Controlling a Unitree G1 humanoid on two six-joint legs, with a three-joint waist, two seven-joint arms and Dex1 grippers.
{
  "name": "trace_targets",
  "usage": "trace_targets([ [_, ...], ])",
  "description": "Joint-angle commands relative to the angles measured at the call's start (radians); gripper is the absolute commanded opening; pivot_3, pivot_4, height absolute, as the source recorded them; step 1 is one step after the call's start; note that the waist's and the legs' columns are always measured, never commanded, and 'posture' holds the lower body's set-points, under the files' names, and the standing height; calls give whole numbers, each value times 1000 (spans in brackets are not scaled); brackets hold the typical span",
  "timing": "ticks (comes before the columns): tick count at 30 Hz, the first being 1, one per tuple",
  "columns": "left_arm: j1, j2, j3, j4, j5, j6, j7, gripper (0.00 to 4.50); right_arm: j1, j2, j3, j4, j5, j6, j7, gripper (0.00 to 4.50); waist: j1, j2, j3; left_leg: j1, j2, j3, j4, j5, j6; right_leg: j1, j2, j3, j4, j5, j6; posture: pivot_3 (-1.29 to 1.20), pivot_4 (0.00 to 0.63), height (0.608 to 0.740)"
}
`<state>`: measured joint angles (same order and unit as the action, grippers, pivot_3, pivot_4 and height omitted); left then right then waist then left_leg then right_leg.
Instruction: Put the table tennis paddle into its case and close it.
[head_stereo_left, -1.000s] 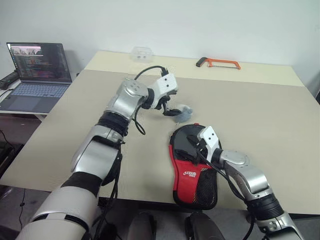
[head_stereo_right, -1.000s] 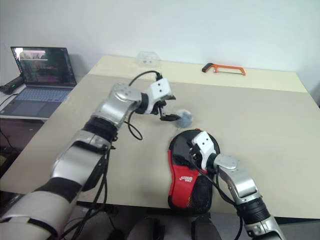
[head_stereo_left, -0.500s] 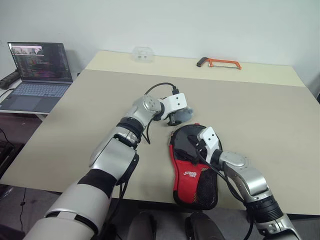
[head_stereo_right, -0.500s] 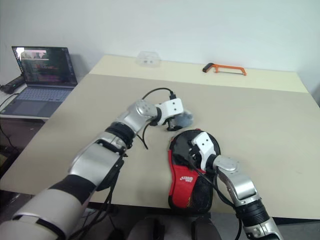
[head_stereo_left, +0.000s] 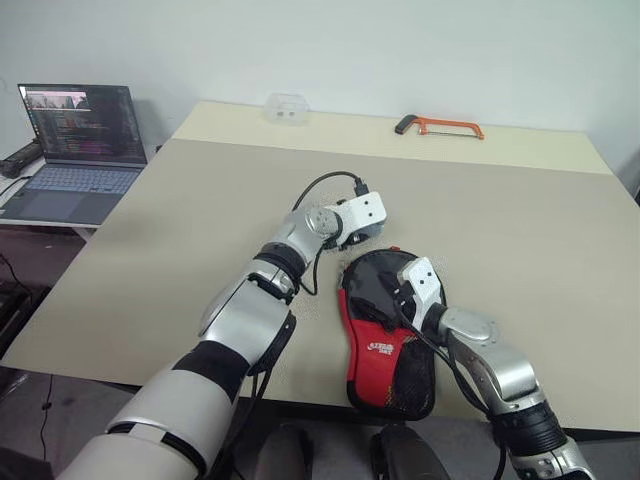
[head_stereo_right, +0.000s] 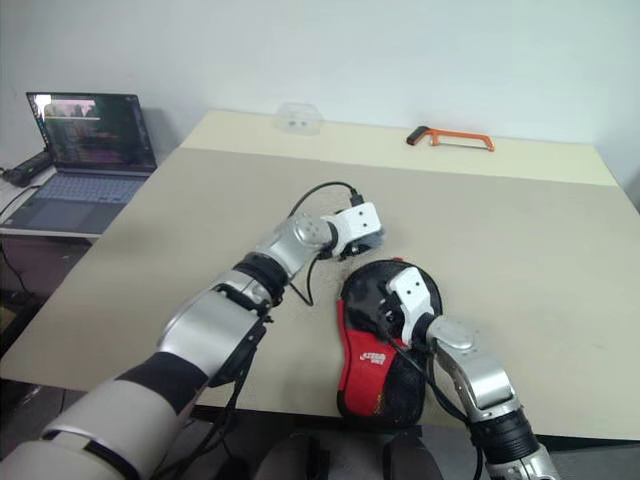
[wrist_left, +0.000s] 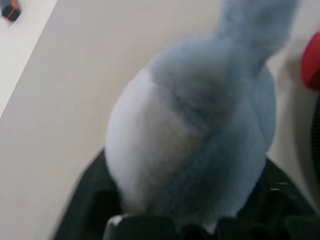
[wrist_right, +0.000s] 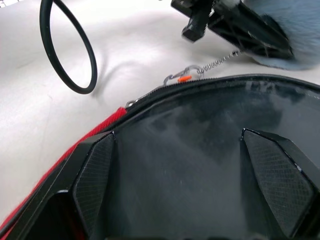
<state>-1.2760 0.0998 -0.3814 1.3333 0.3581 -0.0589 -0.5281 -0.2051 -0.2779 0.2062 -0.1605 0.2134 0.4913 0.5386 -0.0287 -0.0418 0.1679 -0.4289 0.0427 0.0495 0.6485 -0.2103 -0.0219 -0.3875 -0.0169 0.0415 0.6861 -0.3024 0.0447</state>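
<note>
The case (head_stereo_left: 380, 350), black with a red lettered panel and a mesh part, lies flat near the table's front edge. My right gripper (head_stereo_left: 397, 288) stands open just above its round black head, fingers (wrist_right: 92, 180) spread over a smooth black surface inside the zipper rim. I cannot tell the table tennis paddle apart from that surface. A thin chain (wrist_right: 220, 62) runs from the zipper pull (wrist_right: 176, 78) to a fluffy grey-blue lump (wrist_left: 190, 125). My left gripper (head_stereo_left: 362, 238), at the case's far end, is shut on that lump.
An orange hacksaw (head_stereo_left: 440, 126) and a small clear plastic box (head_stereo_left: 285, 107) lie at the table's far edge. A laptop (head_stereo_left: 75, 150) stands on a side table to the left. My left arm's black cable (wrist_right: 65, 50) loops just above the table beside the case.
My left arm came down and to the right onto the grey-blue lump, and its fingers closed around it. The right gripper and the case stayed put.
</note>
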Motion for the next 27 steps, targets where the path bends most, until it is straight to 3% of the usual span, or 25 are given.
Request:
trace_targets([
  [1,-59,3,-4,6,41,12,61,1212,41,-12,10,38,-7,70,-7,4500,0,0,0,0,0,0,0,0,0,0,0,0,0,0,0,0,150,740],
  [5,-94,-16,-12,19,78,15,109,572,45,-22,8,45,-12,73,-6,4500,0,0,0,0,0,0,0,0,0,0,0,0,1,0,0,0,150,740],
  [27,-214,-246,-112,54,294,-58,427,549,65,-72,37,-59,1,178,13,4500,6,0,0,-1,-2,0,-2,0,0,0,-1,-1,-4,0,0,0,150,740],
])
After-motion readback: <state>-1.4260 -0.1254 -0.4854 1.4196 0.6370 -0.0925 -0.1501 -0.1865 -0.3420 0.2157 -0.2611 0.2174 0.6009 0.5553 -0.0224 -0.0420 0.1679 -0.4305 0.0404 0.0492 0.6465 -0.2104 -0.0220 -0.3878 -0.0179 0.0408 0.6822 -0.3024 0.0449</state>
